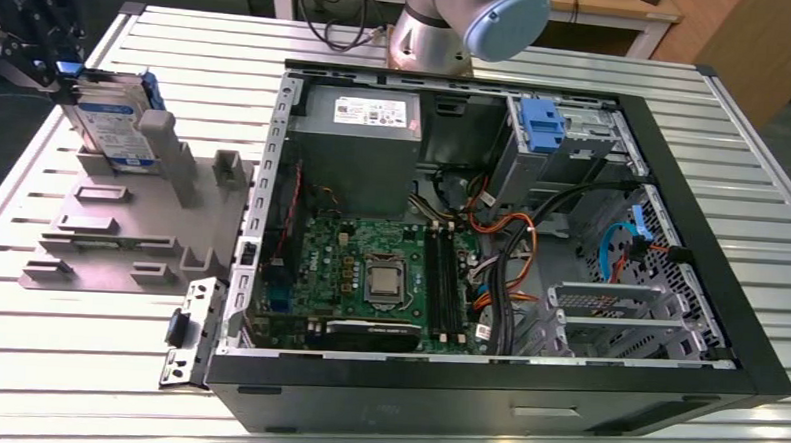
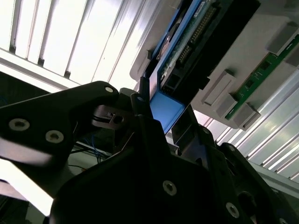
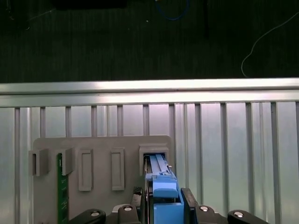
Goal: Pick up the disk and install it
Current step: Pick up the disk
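The disk (image 1: 112, 124) stands on edge in a slot of the grey holder (image 1: 115, 229), at the exterior view's left on the slatted table. It is a silver drive with a white-and-blue label in a blue carrier. My gripper (image 1: 62, 67) is right above it, shut on the carrier's blue end handle. In both wrist views the black fingers (image 3: 187, 205) flank that blue handle, and the disk (image 3: 161, 177) still sits in the holder's slot. The second wrist view has the gripper (image 2: 161, 121) on the disk (image 2: 187, 51) from below.
An open computer case (image 1: 713, 295) lies in the middle of the table, with a motherboard, a grey power supply (image 1: 359, 130) and a drive bay holding a blue bracket (image 1: 540, 123). A green board (image 3: 60, 186) stands in another slot of the holder. The arm's base (image 1: 438, 28) is behind the case.
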